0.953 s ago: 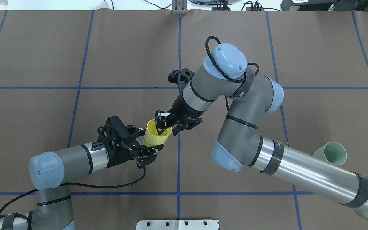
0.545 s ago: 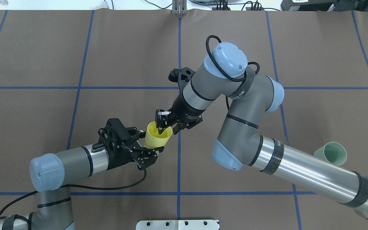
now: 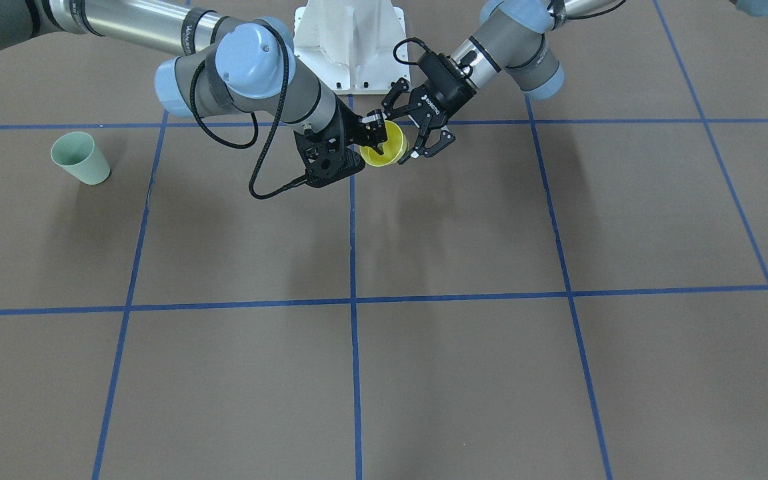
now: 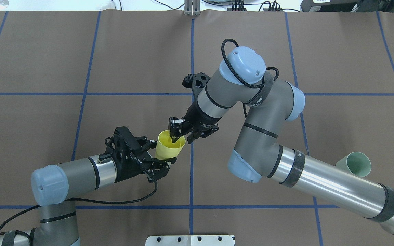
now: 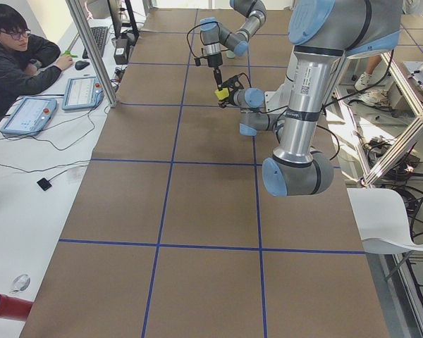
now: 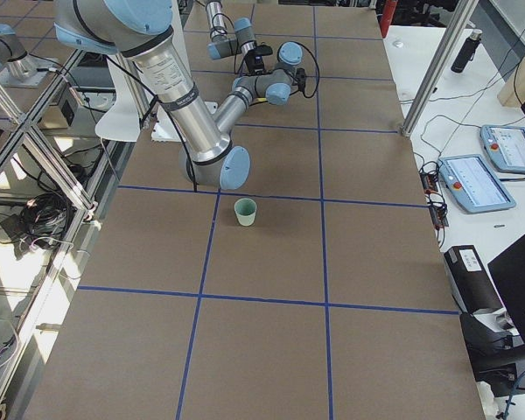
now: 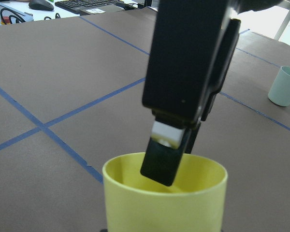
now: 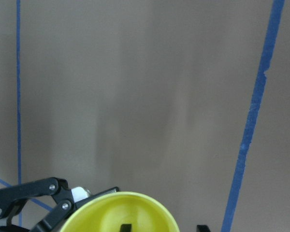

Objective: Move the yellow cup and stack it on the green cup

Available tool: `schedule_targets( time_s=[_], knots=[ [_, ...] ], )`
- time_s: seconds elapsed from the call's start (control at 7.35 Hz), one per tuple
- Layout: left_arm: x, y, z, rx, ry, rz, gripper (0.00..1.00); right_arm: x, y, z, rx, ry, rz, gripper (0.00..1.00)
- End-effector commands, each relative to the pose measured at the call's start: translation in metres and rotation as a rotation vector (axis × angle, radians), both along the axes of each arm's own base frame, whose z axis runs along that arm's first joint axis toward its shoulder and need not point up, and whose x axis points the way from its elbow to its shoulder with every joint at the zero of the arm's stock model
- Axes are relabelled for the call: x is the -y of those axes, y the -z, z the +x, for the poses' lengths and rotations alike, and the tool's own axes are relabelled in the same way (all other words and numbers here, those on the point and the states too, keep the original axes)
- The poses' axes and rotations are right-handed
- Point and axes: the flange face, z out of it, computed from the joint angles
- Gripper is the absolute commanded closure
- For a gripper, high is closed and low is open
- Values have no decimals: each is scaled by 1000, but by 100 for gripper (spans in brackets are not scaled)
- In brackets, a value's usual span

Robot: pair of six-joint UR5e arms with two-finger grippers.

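Note:
The yellow cup (image 4: 169, 148) is held tilted above the table's middle, between the two arms. My right gripper (image 4: 181, 139) reaches down onto its rim, with one finger (image 7: 164, 164) inside the cup and the other outside, still part open. My left gripper (image 4: 160, 152) is at the cup's base with its fingers closed on either side, gripping it. The cup also shows in the front view (image 3: 384, 148) and the right wrist view (image 8: 121, 212). The green cup (image 4: 354, 163) stands upright on the table far to the right, partly behind my right forearm, and shows in the front view (image 3: 81, 159).
The brown table cover (image 4: 132, 61) carries a grid of blue tape lines (image 4: 191, 68). A metal bracket (image 4: 190, 240) sits at the near edge. An operator (image 5: 17, 56) sits at a side desk with tablets.
My left gripper's fingers still hold the cup's base. The right gripper and the yellow cup have barely moved. The green cup has not moved.

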Motion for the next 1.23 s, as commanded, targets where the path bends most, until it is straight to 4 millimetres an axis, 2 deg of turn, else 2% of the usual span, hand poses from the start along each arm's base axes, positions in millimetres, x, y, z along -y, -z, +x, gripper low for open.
schedule_targets(
  time_s=[0.0, 0.27, 1.09],
  knots=[
    [0, 0, 2, -3, -2, -9, 100, 0, -2, 1, 2, -1, 0, 47],
    [0, 2, 4, -4, -2, -9, 100, -2, -3, -1, 2, 2, 0, 60],
    [-1, 5, 3, -12, -5, -8, 100, -5, -12, -4, -12, 8, -9, 68]
  ],
)
